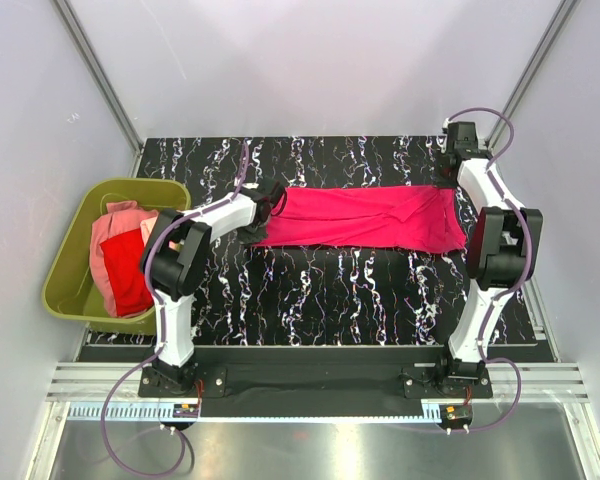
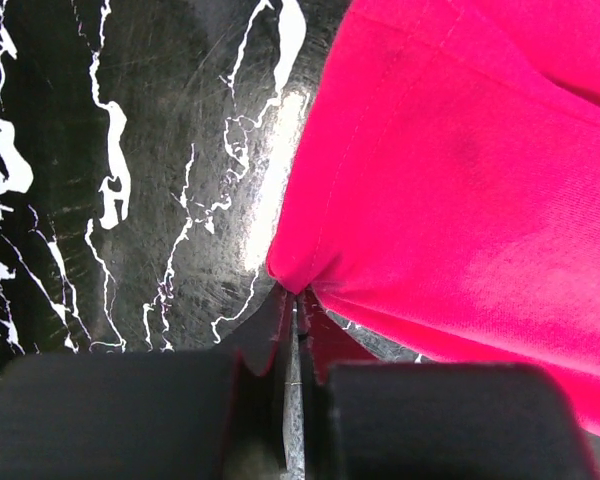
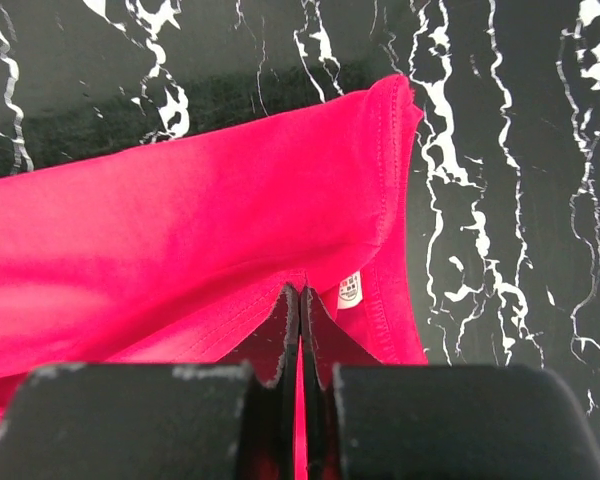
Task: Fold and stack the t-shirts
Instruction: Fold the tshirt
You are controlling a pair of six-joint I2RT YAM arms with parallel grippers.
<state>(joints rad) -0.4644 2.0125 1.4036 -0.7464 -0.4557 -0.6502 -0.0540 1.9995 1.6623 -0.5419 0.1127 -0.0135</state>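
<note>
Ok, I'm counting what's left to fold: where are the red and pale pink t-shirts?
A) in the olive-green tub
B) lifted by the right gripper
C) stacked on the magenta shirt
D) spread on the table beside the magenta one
A: the red t-shirt and pale pink t-shirt lie bunched inside the olive-green tub, and only the magenta t-shirt lies on the table.
</note>
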